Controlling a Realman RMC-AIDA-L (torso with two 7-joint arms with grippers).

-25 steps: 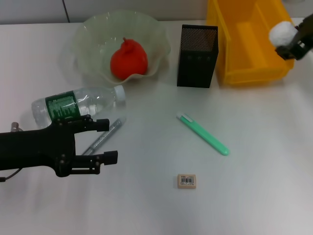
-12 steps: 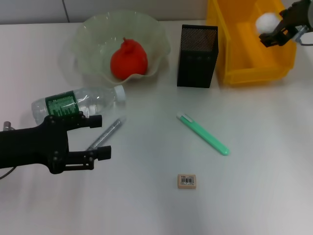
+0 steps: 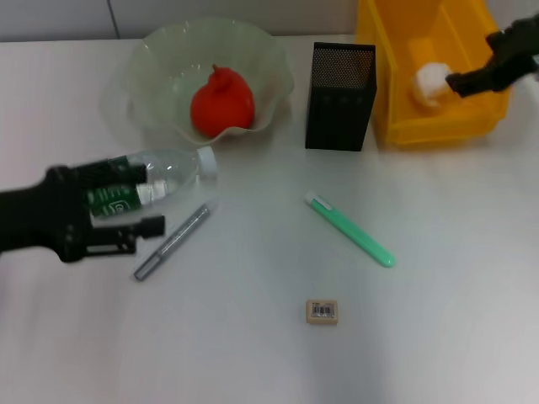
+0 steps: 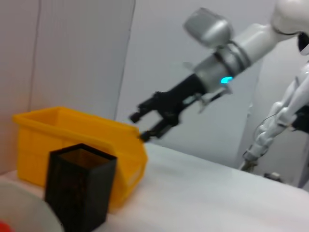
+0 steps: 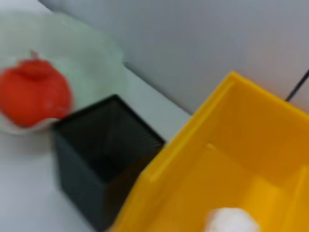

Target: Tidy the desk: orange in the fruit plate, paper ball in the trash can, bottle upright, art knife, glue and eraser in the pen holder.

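The white crumpled paper ball (image 3: 429,82) lies inside the bright yellow plastic trash can (image 3: 396,93), free of the right gripper (image 3: 459,82), whose fingers stand spread above the bin's rim. The left gripper (image 3: 156,208) straddles the fallen clear plastic bottle (image 3: 147,181), apparently to stand it upright; it does not grip it. The red-orange orange (image 3: 221,101) sits in the ruffled pale-green fruit plate (image 3: 156,50).
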